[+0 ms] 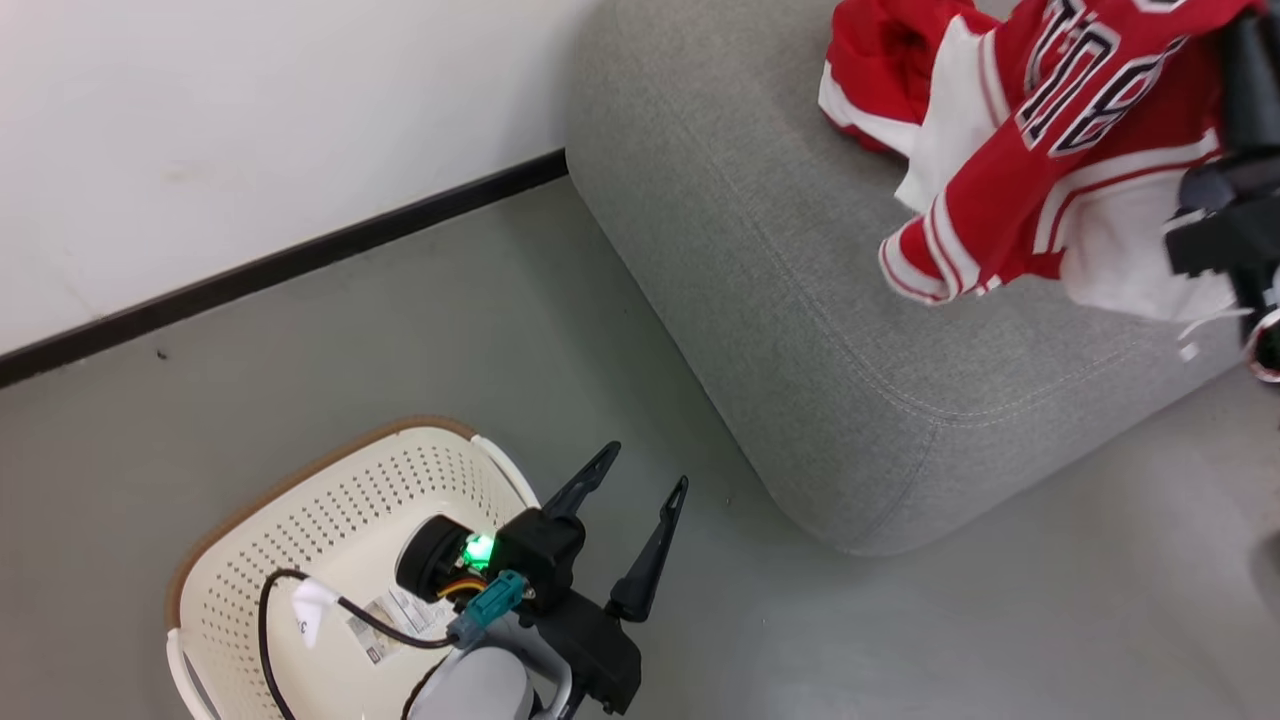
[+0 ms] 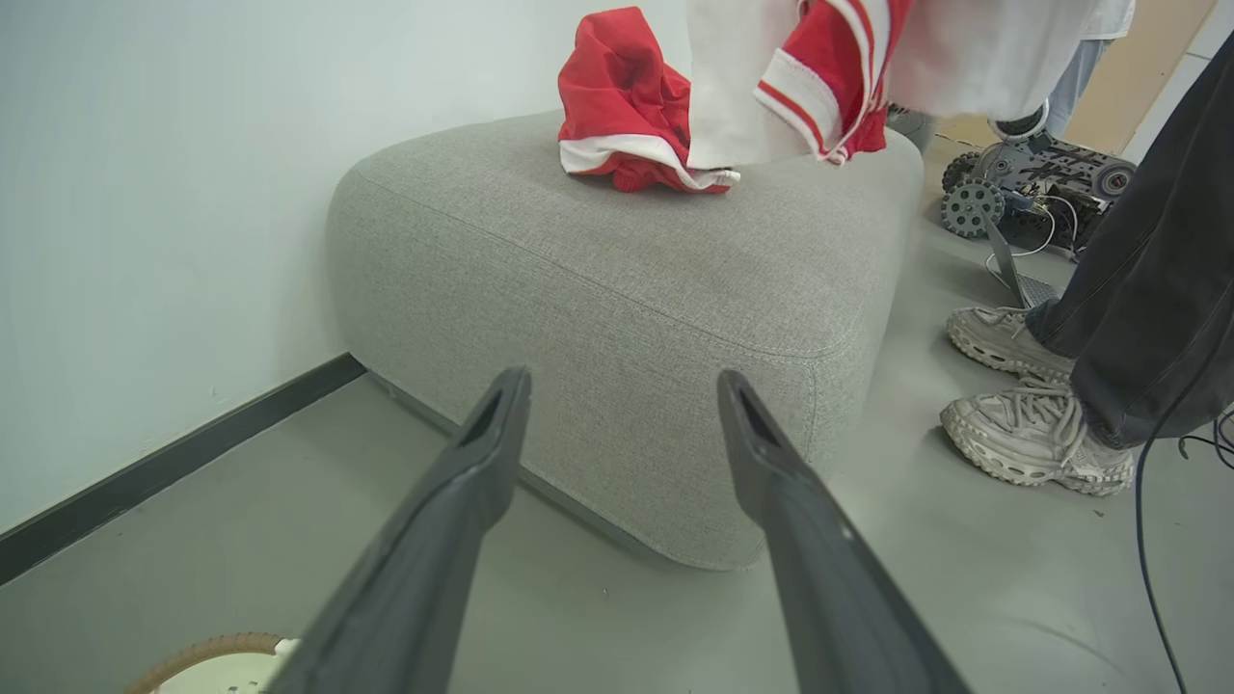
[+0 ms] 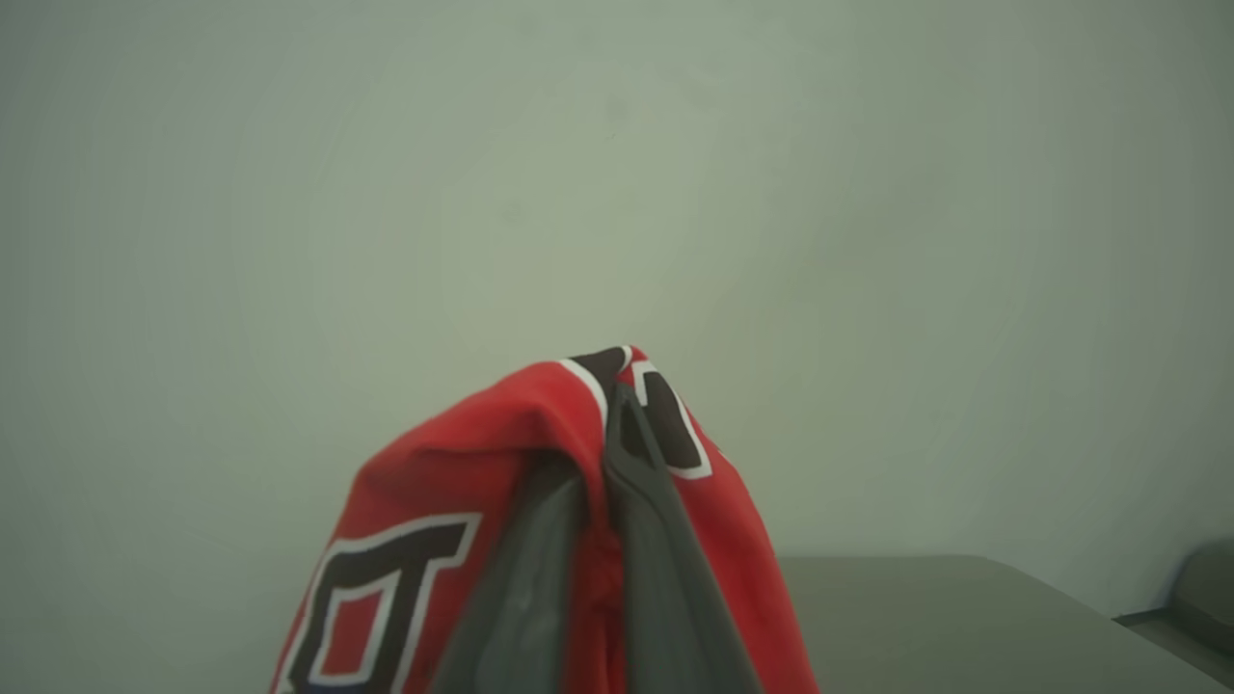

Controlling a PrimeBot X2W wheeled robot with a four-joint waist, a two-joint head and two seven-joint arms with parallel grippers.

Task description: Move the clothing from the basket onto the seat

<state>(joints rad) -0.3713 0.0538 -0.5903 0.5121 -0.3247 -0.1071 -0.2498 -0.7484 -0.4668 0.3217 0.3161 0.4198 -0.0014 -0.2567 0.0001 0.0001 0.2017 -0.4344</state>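
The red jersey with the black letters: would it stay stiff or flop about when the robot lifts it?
Probably very floppy: the jersey drapes in folds from the right gripper, its sleeve dangling over the seat. It likely weighs little, since one small pinch of cloth holds it. It may swing when moved.

My right gripper point(image 3: 598, 453) is closed, its 2 dark fingers point(image 3: 665, 588) rising from the bottom edge with a fold of the red jersey point(image 3: 443, 482) clamped between them. The jersey drapes over both fingertips and falls to either side, showing 1 black, white-outlined letter point(image 3: 376, 578) at lower left and part of another at the top fold. Behind it stands a plain pale wall point(image 3: 617, 173), and a flat grey surface point(image 3: 925, 617) lies at lower right.
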